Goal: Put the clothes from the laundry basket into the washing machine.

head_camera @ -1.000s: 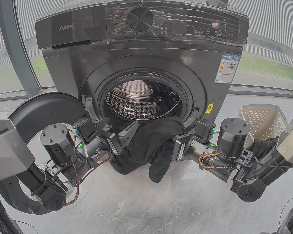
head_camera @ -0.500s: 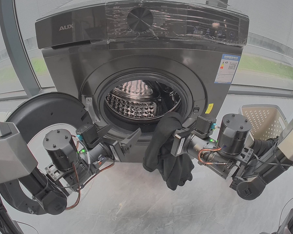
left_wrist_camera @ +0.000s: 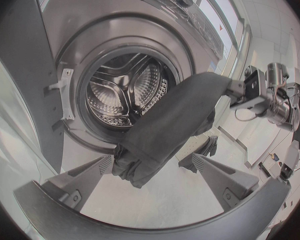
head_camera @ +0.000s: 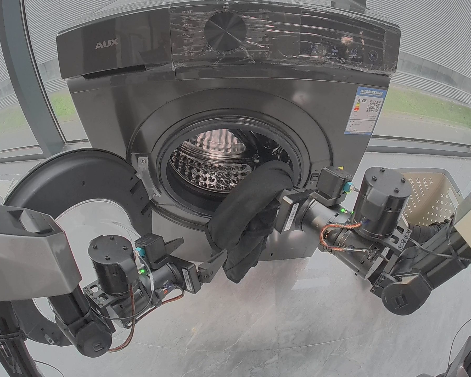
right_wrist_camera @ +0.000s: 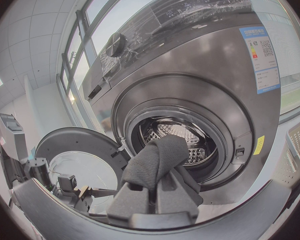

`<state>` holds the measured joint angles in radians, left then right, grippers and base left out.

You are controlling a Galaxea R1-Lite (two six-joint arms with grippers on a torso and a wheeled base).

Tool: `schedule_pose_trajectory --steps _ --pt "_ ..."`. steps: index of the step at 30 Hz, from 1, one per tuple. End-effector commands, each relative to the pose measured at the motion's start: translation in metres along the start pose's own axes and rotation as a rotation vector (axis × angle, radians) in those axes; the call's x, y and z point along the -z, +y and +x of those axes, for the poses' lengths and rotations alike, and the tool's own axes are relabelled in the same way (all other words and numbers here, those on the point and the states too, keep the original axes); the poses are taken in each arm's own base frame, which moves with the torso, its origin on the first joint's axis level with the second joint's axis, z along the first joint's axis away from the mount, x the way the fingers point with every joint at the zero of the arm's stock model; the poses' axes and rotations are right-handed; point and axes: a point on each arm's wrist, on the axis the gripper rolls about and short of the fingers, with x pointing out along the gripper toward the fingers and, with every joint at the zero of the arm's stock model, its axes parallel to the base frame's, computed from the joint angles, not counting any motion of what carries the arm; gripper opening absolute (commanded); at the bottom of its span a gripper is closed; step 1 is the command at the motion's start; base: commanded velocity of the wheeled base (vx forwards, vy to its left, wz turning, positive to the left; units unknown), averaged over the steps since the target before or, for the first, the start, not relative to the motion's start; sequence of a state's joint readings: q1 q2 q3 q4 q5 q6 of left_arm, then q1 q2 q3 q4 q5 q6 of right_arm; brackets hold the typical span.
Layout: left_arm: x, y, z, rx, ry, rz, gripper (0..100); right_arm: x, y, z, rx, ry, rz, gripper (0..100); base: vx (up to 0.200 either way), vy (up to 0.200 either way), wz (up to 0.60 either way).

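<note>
Black cloth, a garment [head_camera: 246,210], hangs in front of the washing machine [head_camera: 141,100], across the 4 to 6 o'clock part of its round opening in the head view. Its upper end is pinched in the right gripper [right_wrist_camera: 155,187], whose fingers are closed tight on a fold of the fabric. From there it arches up and over, then droops toward 7 o'clock, its loose end dangling before the front panel below the opening, off the floor. None of it lies inside the drum [head_camera: 214,168], and whether it brushes the opening's rim cannot be told.

At 9 o'clock from the garment's lower end is the left gripper [left_wrist_camera: 149,156], low near the floor, its fingers spread wide with nothing between them. One fingertip is just beside the hanging cloth in the head view.

The drum stands bare, its perforated steel wall showing. The door [head_camera: 73,184] is swung fully open at 8 o'clock from the opening. At 3 o'clock from the machine, behind the right arm, sits the pale laundry basket [head_camera: 429,195]. In the left wrist view another dark piece of clothing [left_wrist_camera: 208,145] hangs at its side.
</note>
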<state>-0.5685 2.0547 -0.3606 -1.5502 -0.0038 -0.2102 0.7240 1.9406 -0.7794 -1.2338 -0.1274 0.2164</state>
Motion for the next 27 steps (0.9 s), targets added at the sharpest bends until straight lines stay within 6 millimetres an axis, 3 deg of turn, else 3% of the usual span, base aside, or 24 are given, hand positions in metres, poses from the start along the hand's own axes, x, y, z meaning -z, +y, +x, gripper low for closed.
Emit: schedule_pose_trajectory --steps 1,17,27 --pt "0.013 0.003 0.004 -0.011 0.045 0.001 100 -0.008 0.002 -0.002 -0.008 -0.023 0.003 0 0.0 0.0 0.0" --pt "0.034 0.006 0.016 -0.015 0.11 0.036 100 -0.017 0.008 -0.009 -0.025 -0.041 0.009 0 0.0 0.0 0.0" --pt "0.043 0.009 0.039 -0.019 0.094 0.047 100 -0.017 0.011 -0.009 -0.034 -0.04 0.01 0 0.0 0.0 0.0"
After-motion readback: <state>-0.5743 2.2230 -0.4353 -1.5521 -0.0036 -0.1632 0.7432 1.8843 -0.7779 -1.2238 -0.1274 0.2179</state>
